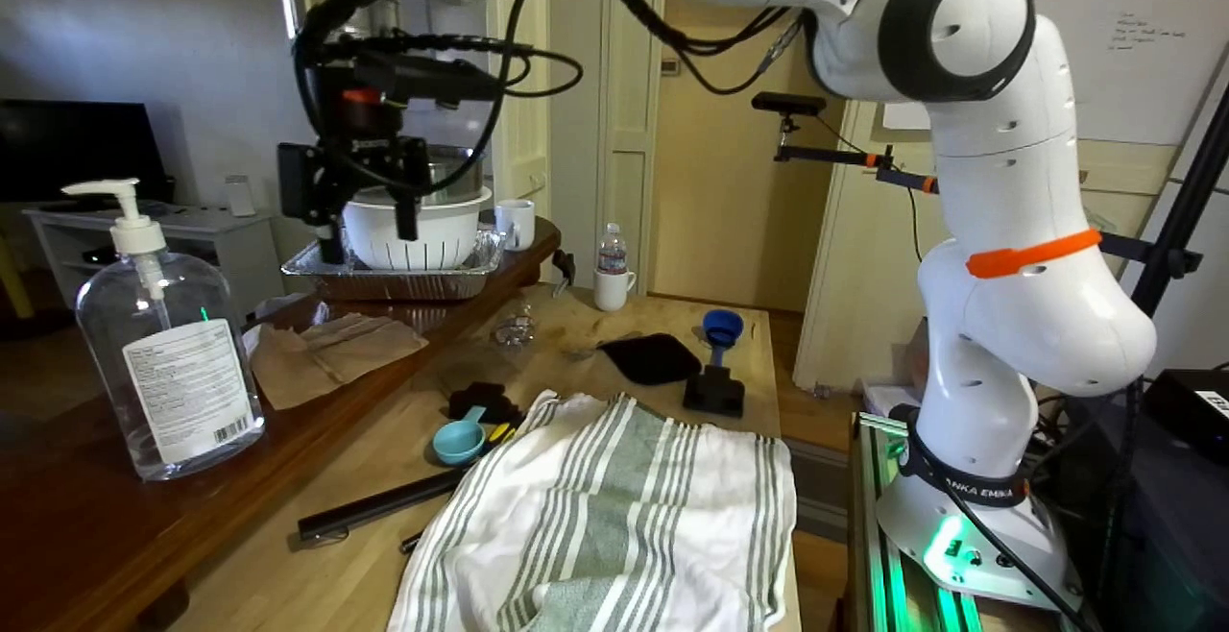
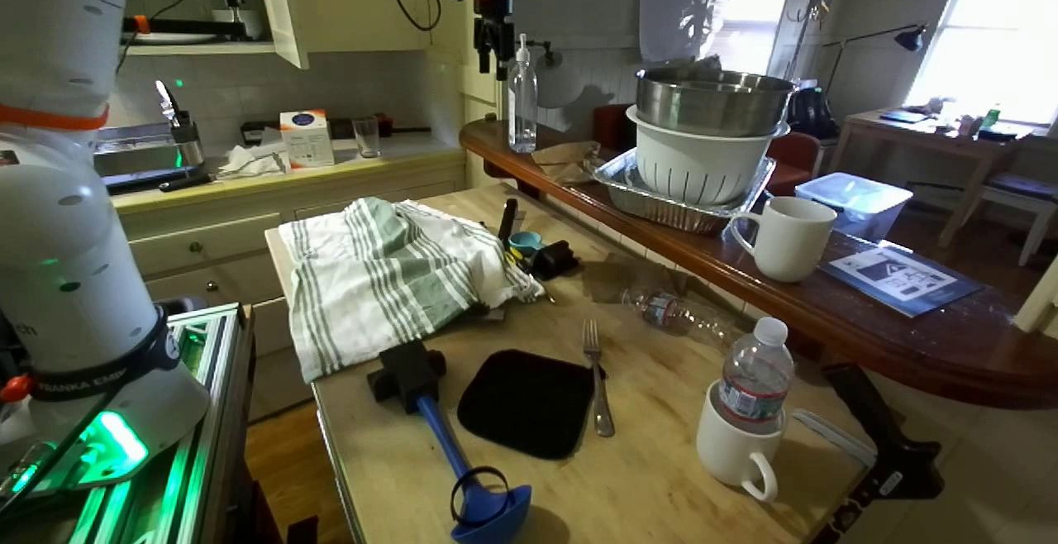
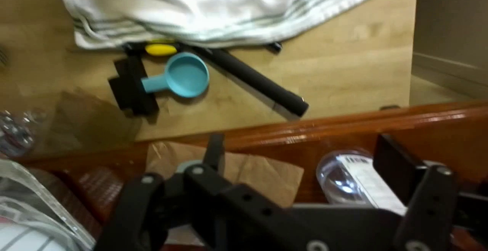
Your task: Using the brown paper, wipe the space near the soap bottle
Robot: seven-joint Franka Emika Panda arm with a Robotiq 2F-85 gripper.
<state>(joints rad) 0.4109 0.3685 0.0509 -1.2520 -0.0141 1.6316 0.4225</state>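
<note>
In the wrist view, the claw (image 3: pixel 301 150) stands spread wide, gripping nothing. The brown paper (image 3: pixel 263 171) lies creased on the counter (image 3: pixel 450 134), just beside the soap bottle (image 3: pixel 362 178), at its nine o'clock; a blue scoop (image 3: pixel 187 76) sits at the paper's eleven o'clock.

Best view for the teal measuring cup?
Wrist view: the teal measuring cup shows large, from above, uncovered, handle included, with the end effector clear of it. Both exterior views show it smaller and slantwise; in an exterior view its handle is hard to make out beside a black object.
</note>
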